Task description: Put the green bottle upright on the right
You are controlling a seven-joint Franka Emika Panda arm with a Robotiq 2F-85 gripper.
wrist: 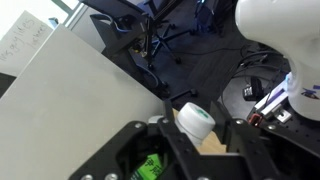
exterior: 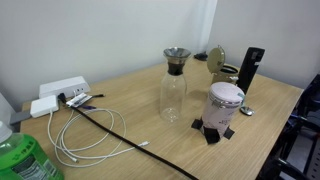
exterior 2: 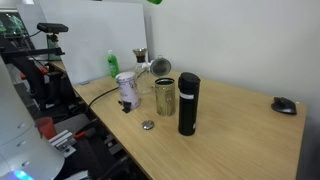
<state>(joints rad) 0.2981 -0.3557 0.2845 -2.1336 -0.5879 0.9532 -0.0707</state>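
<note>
In the wrist view my gripper [wrist: 200,130] is shut on the green bottle [wrist: 194,118]. Its pale cap sticks out between the two black fingers, and a piece of the green printed label [wrist: 150,166] shows below at the left. The bottle is held in the air, above the table edge and the floor. The gripper does not show in either exterior view. A small green shape at the top edge of an exterior view [exterior 2: 153,2] may be the held bottle.
On the wooden table [exterior: 140,115] stand a glass carafe [exterior: 175,85], a white jar [exterior: 224,105] and a black tumbler [exterior 2: 188,103] next to an olive can [exterior 2: 164,96]. The larger translucent green bottle [exterior: 20,160] and a power strip with cables [exterior: 60,92] are also there.
</note>
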